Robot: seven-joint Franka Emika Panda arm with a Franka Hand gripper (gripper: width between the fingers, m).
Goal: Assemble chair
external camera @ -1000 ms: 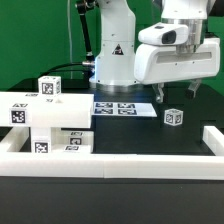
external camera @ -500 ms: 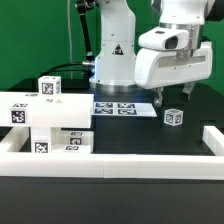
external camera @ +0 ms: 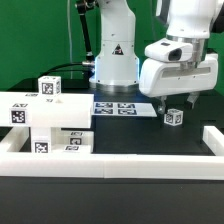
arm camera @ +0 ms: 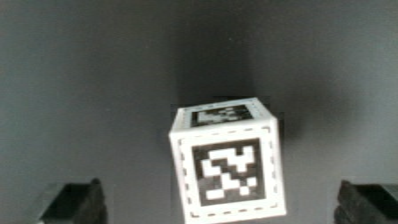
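On the right side of the exterior view, I see my glossy white robot arm (external camera: 180,60) hanging over the black table (external camera: 150,140). Its two-finger gripper (external camera: 176,102) points down, and its dark fingers (external camera: 161,103) stand wide apart with nothing between them. So the gripper is open and holds nothing.

Just under it sits a small matte white block with a black-and-white square tag (external camera: 174,117). This block is one loose part of the chair. It stands alone on the table, right of the middle of the frame, near the gripper but not touching it.

In the wrist view I see the same small block (arm camera: 228,155) standing up tall in the middle of the frame, a bit tilted, with one tag on its top and one on its side. The two dark fingertips (arm camera: 75,203) show at the lower corners, one on each side of the block, and well apart from it.

At the left of the exterior view, the other chair parts lie in a pile of matte white blocky bars and flat pieces with tags (external camera: 45,118). In the middle of the frame, in front of the arm's base, lies the thin flat white marker board (external camera: 126,108). A long white border rail (external camera: 110,161) runs across the lower part of the frame.
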